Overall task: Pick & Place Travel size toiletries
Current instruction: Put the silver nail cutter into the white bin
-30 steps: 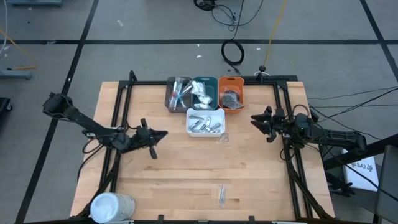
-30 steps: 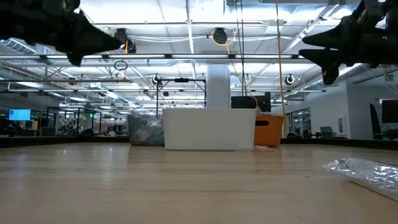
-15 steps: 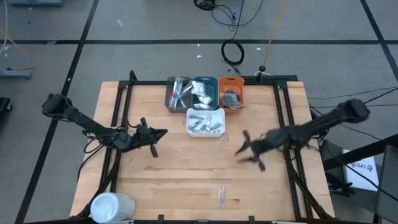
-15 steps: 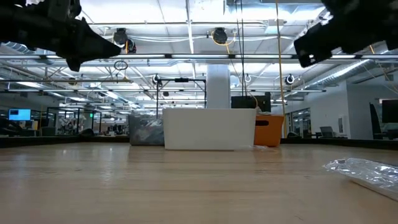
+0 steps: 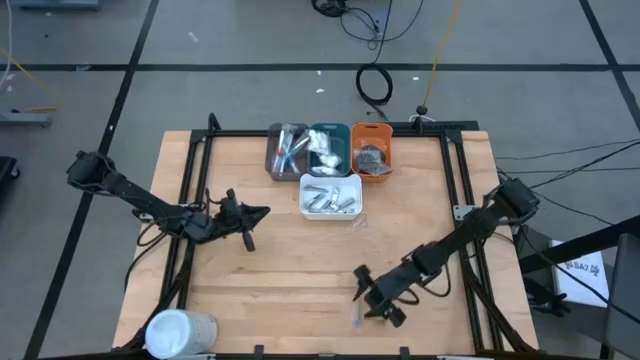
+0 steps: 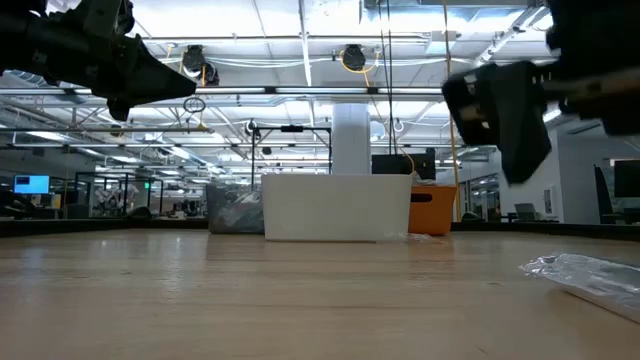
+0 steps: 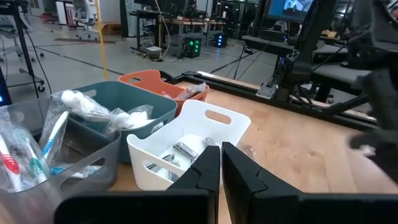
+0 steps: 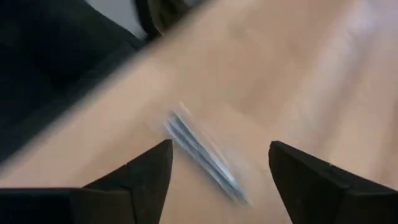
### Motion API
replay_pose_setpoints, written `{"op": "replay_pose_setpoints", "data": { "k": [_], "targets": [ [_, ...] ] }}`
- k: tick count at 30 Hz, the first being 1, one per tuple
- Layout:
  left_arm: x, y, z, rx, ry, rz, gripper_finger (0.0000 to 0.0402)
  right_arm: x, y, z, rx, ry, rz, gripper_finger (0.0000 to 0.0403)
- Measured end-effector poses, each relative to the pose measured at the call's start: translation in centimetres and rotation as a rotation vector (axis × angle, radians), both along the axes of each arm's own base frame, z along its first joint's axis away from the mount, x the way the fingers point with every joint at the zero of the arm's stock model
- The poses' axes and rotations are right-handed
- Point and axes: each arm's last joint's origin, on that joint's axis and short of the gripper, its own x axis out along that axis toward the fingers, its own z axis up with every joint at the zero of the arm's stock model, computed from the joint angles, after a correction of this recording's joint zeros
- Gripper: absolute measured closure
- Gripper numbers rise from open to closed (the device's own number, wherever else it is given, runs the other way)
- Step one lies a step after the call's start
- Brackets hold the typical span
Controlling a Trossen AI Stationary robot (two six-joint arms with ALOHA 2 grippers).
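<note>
A slim, clear-wrapped toiletry stick lies flat on the wooden table near its near edge; the right wrist view shows this stick blurred. My right gripper hovers open just over it, one finger on either side in the right wrist view, touching nothing. My left gripper hangs shut and empty above the table's left half, pointing at the trays. More toiletries fill the grey tray, the teal tray, the orange tray and the white tray at the far middle.
A small clear wrapper lies beside the white tray's near right corner. A big white cylinder stands at the near left corner. Black frame rails run along both sides of the table. Bare wood lies between the trays and the stick.
My right gripper has swung from the table's right edge toward the near edge and the middle, tipping downward and turning, and now hangs over the wrapped stick. The stick and the trays have not moved.
</note>
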Motion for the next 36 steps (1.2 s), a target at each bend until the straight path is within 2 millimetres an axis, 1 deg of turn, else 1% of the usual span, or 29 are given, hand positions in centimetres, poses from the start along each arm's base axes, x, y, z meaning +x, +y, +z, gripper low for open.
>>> {"op": "replay_pose_setpoints", "data": {
  "k": [2, 4, 7, 12, 16, 18, 20, 23, 26, 27, 29, 32, 34, 36],
  "targets": [
    [0.0, 0.0, 0.0, -0.010, -0.004, 0.001, 0.0392, 1.0, 0.7, 0.0, 0.042, 0.000, 0.051, 0.0144],
    [0.0, 0.0, 0.0, -0.023, -0.009, 0.002, 0.0398, 1.6, 0.9, -0.7, 0.049, 0.025, 0.085, 0.0147],
    [0.0, 0.0, 0.0, -0.035, -0.014, 0.003, 0.0399, 2.0, 0.4, -2.1, 0.004, 0.061, 0.078, 0.0157],
    [0.0, 0.0, 0.0, -0.052, -0.021, 0.005, 0.0386, 2.2, 0.1, -3.7, -0.028, 0.098, 0.080, 0.0174],
    [0.0, 0.0, 0.0, -0.052, -0.020, 0.005, 0.0383, 2.3, -0.4, -4.1, -0.070, 0.113, 0.097, 0.0198],
    [0.0, 0.0, 0.0, -0.051, -0.018, 0.005, 0.0386, 2.3, -0.6, -4.2, -0.083, 0.122, 0.098, 0.0220],
    [0.0, 0.0, -0.1, -0.050, -0.014, 0.005, 0.0390, 2.4, -0.8, -4.2, -0.083, 0.126, 0.094, 0.0252],
    [0.0, 0.0, -0.2, -0.047, -0.005, 0.005, 0.0398, 2.6, -1.1, -4.2, -0.082, 0.125, 0.085, 0.0311],
    [0.0, 0.0, -0.2, -0.045, -0.001, 0.005, 0.0398, 2.8, -1.4, -4.1, -0.078, 0.121, 0.073, 0.0376],
    [0.0, 0.0, -0.2, -0.044, 0.001, 0.005, 0.0396, 2.9, -1.6, -4.1, -0.076, 0.117, 0.068, 0.0385],
    [0.0, 0.0, -0.3, -0.043, 0.004, 0.005, 0.0390, 3.1, -1.8, -3.8, -0.068, 0.096, 0.050, 0.0385],
    [0.0, 0.0, -0.3, -0.042, 0.004, 0.005, 0.0383, 3.5, -2.3, -2.5, -0.055, 0.034, 0.034, 0.0386],
    [0.0, 0.0, -0.3, -0.042, 0.004, 0.005, 0.0383, 3.7, -3.0, -0.8, -0.051, -0.036, 0.029, 0.0387],
    [0.0, 0.0, -0.3, -0.041, 0.008, 0.005, 0.0386, 4.1, -4.2, 1.2, -0.031, -0.101, 0.000, 0.0387]
  ]
}}
